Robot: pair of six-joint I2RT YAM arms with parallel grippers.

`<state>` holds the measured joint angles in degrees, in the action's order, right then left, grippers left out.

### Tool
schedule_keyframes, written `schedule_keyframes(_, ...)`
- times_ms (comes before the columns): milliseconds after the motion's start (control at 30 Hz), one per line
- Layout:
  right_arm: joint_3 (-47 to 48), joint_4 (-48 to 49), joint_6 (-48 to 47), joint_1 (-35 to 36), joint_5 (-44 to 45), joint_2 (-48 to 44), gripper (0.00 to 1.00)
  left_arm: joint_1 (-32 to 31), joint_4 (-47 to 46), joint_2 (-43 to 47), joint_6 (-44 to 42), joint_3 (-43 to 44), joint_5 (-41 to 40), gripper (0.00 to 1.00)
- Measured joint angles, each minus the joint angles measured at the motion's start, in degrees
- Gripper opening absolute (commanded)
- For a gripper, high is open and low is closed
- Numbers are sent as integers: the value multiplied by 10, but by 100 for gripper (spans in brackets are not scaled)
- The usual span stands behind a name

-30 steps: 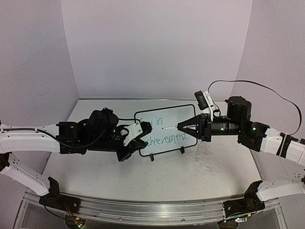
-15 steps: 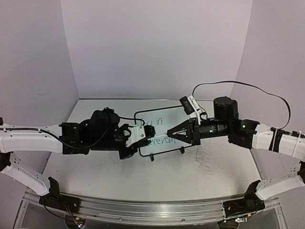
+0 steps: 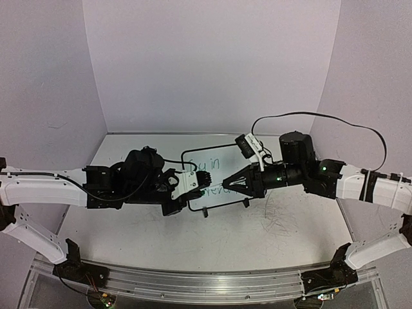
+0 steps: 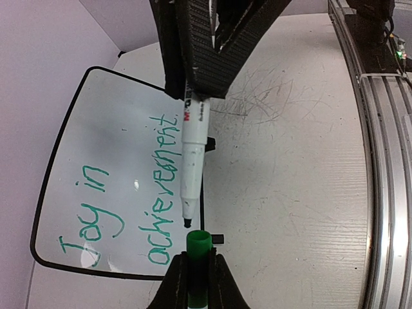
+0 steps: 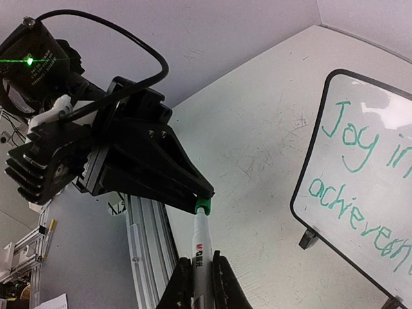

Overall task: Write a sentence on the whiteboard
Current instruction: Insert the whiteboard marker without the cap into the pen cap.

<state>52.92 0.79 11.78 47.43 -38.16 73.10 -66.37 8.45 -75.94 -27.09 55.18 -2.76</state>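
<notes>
The whiteboard (image 3: 230, 161) stands mid-table, its black border showing in both wrist views (image 4: 96, 129) (image 5: 381, 103). The sentence (image 4: 164, 193) is green handwriting in two lines, "Joy in achievement" (image 5: 351, 215). My left gripper (image 3: 205, 176) (image 4: 197, 257) is shut on a green marker cap (image 4: 198, 243), open end outward. My right gripper (image 3: 225, 183) (image 5: 197, 261) is shut on the white marker (image 4: 194, 135) (image 5: 201, 241). The marker's dark tip is right at the mouth of the cap (image 5: 203, 206), above the board's front edge. Both arms hide part of the writing in the top view.
Two black clip feet (image 3: 245, 203) hold the board up. Faint grey scribble marks (image 3: 280, 219) cover the table to its right. An aluminium rail (image 3: 193, 283) runs along the near edge. Purple walls close off the back and both sides.
My right gripper has carried the marker left across the board toward my left gripper, which edged right with the cap. Tip and cap now meet.
</notes>
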Motion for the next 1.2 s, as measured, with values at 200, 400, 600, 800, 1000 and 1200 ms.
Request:
schedule_keyframes(200, 3, -8, -3, 4, 7, 11, 0, 0, 0, 0, 0, 0, 0, 0)
schedule_keyframes(400, 9, -10, -5, 6, 11, 18, 0, 0, 2, 0, 0, 0, -2, 0)
schedule_keyframes(600, 19, -14, -8, 10, 13, 32, 0, 2, 13, 0, 0, 0, -5, 0)
schedule_keyframes(800, 26, -17, -12, 28, 22, 44, 0, 1, 20, -8, 0, 16, 0, 0)
schedule_keyframes(1000, 30, -21, -12, 40, 43, 48, 0, -1, 21, -10, -1, 18, 3, 0)
schedule_keyframes(1200, 67, -24, 0, 46, 36, 103, 0, -2, 49, -12, -4, 22, -11, 0)
